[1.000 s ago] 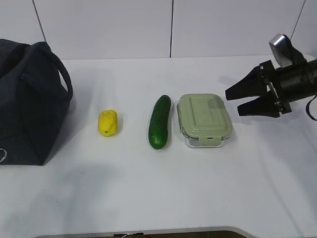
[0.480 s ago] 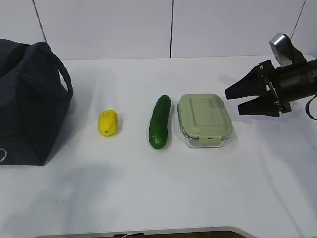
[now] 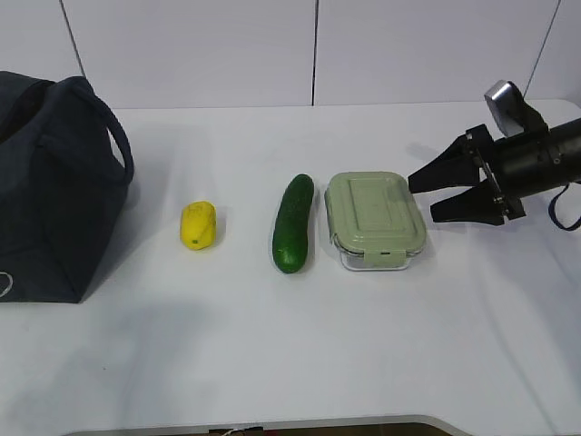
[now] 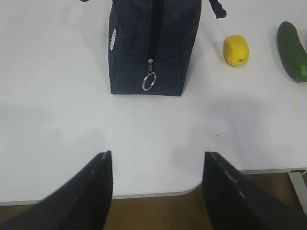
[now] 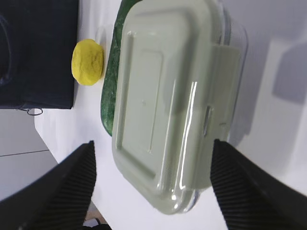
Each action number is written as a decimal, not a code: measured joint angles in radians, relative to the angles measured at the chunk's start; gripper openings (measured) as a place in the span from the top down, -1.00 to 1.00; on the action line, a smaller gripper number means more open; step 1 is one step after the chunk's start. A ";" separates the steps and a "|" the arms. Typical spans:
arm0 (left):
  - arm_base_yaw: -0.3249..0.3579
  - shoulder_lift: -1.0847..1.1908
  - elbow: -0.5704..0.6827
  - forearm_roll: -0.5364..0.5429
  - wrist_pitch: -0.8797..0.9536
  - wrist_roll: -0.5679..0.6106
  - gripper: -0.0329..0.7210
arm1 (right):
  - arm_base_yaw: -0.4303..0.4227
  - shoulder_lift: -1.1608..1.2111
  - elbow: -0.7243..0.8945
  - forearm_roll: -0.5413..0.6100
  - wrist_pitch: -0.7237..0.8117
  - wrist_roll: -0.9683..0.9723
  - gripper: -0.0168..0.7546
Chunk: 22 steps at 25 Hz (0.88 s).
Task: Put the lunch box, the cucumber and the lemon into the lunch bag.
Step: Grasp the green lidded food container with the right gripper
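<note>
Since the earlier frames the right pincer (image 3: pixel 419 198) has edged in slightly and dropped a little, so its tips now sit just beside the box (image 3: pixel 375 219), not yet touching; nothing on the bench has shifted. Its jaws stand wide, and the right wrist view shows the box (image 5: pixel 168 105) lying between them, lid up. The left pincer (image 4: pixel 157 165) is also wide and empty, hovering near the front edge, facing the bag (image 4: pixel 152 45).

The box sits mid-bench toward the right, with the cucumber (image 3: pixel 292 222) close along its left side; whether they touch cannot be told. The lemon (image 3: pixel 198 224) lies further left, and the bag (image 3: pixel 56 186) stands at the left edge.

Risks, as I judge them: the smooth lid and clear walls could slip if the jaws close off-centre or only on the rim. Pushing further before closing could shove the box into the cucumber and roll it. The zipper pull (image 4: pixel 149 81) hangs at the end facing the left pincer and that end looks closed; if the bag is zipped shut, it would need opening first.
</note>
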<state>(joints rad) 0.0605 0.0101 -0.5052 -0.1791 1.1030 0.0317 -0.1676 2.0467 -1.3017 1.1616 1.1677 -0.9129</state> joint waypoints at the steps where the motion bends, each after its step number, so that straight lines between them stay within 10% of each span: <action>1: 0.000 0.000 0.000 0.000 0.000 0.000 -0.23 | 0.000 0.009 -0.009 0.000 0.001 0.005 -0.56; 22: 0.000 0.000 0.000 0.000 0.000 0.000 -0.23 | 0.000 0.131 -0.085 0.000 0.004 0.065 -0.56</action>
<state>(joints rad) 0.0605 0.0101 -0.5052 -0.1791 1.1030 0.0317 -0.1676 2.1780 -1.3870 1.1612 1.1717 -0.8474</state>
